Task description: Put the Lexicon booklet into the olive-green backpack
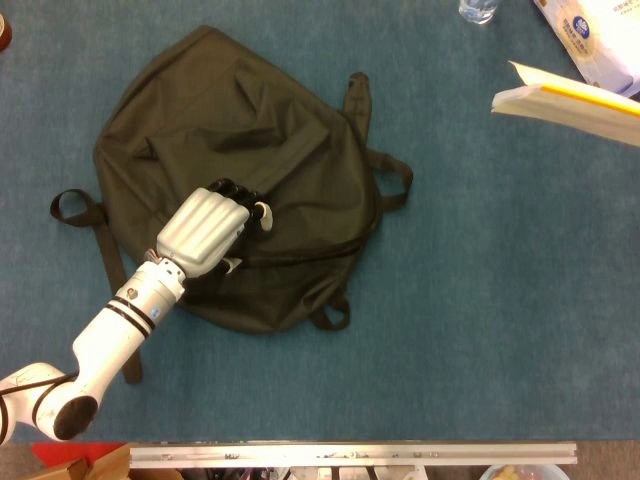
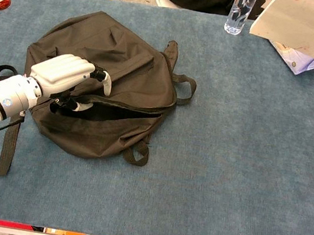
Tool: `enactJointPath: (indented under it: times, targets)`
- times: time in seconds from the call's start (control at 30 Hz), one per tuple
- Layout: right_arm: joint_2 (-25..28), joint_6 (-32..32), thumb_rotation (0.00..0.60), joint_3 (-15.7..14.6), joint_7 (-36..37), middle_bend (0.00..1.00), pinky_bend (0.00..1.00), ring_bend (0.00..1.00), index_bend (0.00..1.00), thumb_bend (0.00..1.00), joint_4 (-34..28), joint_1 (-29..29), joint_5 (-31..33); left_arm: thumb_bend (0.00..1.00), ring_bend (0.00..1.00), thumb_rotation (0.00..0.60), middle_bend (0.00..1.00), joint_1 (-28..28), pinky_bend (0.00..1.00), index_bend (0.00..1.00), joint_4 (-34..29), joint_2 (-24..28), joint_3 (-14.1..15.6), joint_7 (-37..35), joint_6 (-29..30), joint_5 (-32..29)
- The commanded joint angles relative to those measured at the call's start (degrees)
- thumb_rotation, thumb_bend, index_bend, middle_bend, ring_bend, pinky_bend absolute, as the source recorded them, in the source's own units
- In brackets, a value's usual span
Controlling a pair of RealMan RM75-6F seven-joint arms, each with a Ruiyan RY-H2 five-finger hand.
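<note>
The left hand (image 2: 63, 74) rests on the olive-green backpack (image 1: 240, 170), its fingers curled over the upper edge of the zipper opening and pinching that flap of cloth, so the hand is holding the bag's lip. In the chest view a dark slit gapes under the fingers, running toward the bag's right side; the mouth is open, but only narrowly.

The backpack lies flat on the blue counter (image 2: 244, 166), straps splayed around it. The booklet (image 2: 312, 25) is well apart from it, held up at the far right, above the counter near a white packet (image 1: 600, 35) and a water bottle (image 2: 241, 12). The right hand that presumably carries it is out of both views.

To do this step well, the left hand should probably lift the flap up and back toward the bag's top, not sideways, so the slit becomes a real mouth. It should keep a firm pinch, since limp cloth may slip or sag shut. The booklet would best enter edge-first, along the slit.
</note>
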Motion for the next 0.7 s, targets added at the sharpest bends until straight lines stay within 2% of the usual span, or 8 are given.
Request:
enactJointPath:
  times: [0.03, 0.37, 0.57, 0.7]
  targets:
    - [0.03, -0.02, 0.600, 0.10, 0.21, 0.80, 0.73, 0.66, 0.93, 0.41, 0.10, -0.10, 0.09, 0.36, 0.31, 0.600, 0.38, -0.32, 0.25, 0.50, 0.23, -0.45, -0.37, -0.33, 0.27, -0.76]
    - [0.14, -0.21, 0.600, 0.32, 1.55, 0.80, 0.73, 0.66, 0.93, 0.41, 0.32, -0.33, 0.11, 0.44, 0.38, 0.600, 0.50, 0.20, 0.29, 0.73, 1.12, -3.43, -0.61, -1.45, 3.73, -2.06]
    - [1.40, -0.67, 0.600, -1.19, 4.59, 0.80, 0.73, 0.67, 0.93, 0.41, -0.98, -0.41, -2.06, 0.45, 0.39, 0.600, 0.52, 0.59, 0.29, 0.78, -0.77, -2.72, -2.14, -5.53, 4.67, -4.09]
    - [3.05, -0.55, 0.600, -3.37, 6.38, 0.80, 0.73, 0.67, 0.93, 0.41, -2.04, -0.23, -6.23, 0.45, 0.39, 0.600, 0.52, 0.95, 0.29, 0.77, -3.73, -0.35, -4.19, -12.81, 4.89, -5.30]
